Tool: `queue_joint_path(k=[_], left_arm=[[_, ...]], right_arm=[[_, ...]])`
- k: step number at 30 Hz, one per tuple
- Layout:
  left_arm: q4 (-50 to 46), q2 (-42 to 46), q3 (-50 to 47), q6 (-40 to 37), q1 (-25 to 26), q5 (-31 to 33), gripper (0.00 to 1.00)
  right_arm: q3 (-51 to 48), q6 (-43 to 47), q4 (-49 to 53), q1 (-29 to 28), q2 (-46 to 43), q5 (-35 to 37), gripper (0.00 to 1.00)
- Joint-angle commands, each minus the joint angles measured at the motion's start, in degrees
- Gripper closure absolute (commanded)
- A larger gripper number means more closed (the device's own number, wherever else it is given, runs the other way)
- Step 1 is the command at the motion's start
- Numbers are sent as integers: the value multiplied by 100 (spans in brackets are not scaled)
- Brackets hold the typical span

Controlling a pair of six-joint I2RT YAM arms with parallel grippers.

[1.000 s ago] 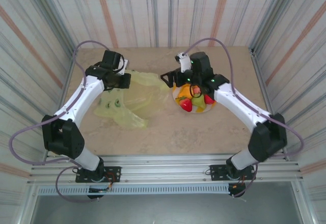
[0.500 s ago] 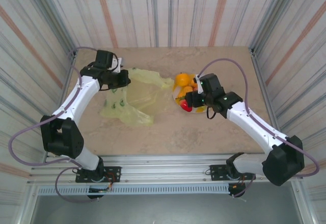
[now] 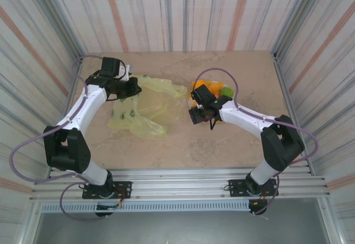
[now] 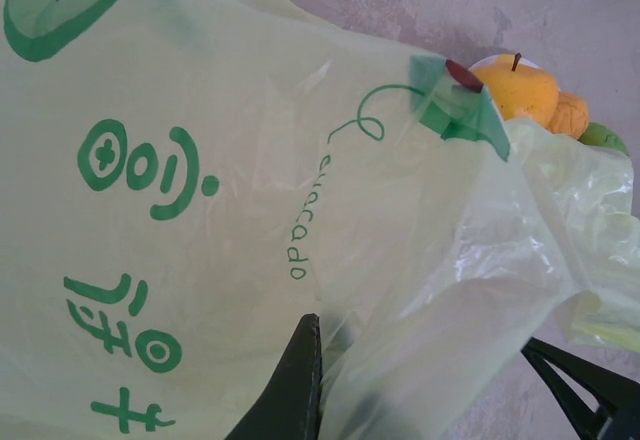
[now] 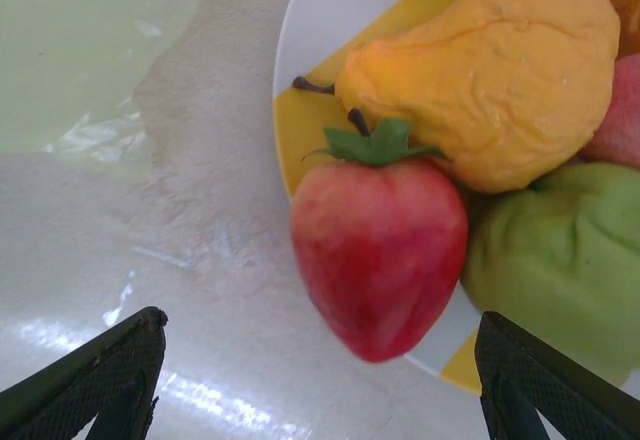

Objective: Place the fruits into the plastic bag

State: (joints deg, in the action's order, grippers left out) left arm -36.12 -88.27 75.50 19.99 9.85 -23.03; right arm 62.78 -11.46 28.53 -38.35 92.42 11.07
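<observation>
Right claw [image 5: 320, 320]: my fingers are spread wide and hold nothing, low over the marbled table [image 5: 200, 220].
Just ahead, between my fingers: a red strawberry [image 5: 380, 250] with its tip toward me, lying on the near rim of the yellow-and-white striped plate [image 5: 330, 20].
Behind the strawberry: an orange-yellow pear [image 5: 490, 70], touching it.
Ahead to my right: a green fruit [image 5: 560, 260], pressed against both.
Ahead to my left: an edge of the plastic bag [image 5: 90, 40], flat on the table, apart from the plate.
Left claw [image 4: 420, 335]: also wide apart, with bag film bunched between the fingers.
Beyond my left claw: the printed bag spreads out, and past its far edge a yellow apple [image 4: 515, 90] sits on the plate.
</observation>
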Motion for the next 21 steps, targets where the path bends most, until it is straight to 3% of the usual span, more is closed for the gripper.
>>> queue_joint_path(k=[1,21], left_arm=[[19,240,-89,21,-37,-88,100],[89,258,-143,-21,-71,-208,100]], right_arm=[[321,286,54,-19,281,250,19],[798,652,302,18,1162,737,27]])
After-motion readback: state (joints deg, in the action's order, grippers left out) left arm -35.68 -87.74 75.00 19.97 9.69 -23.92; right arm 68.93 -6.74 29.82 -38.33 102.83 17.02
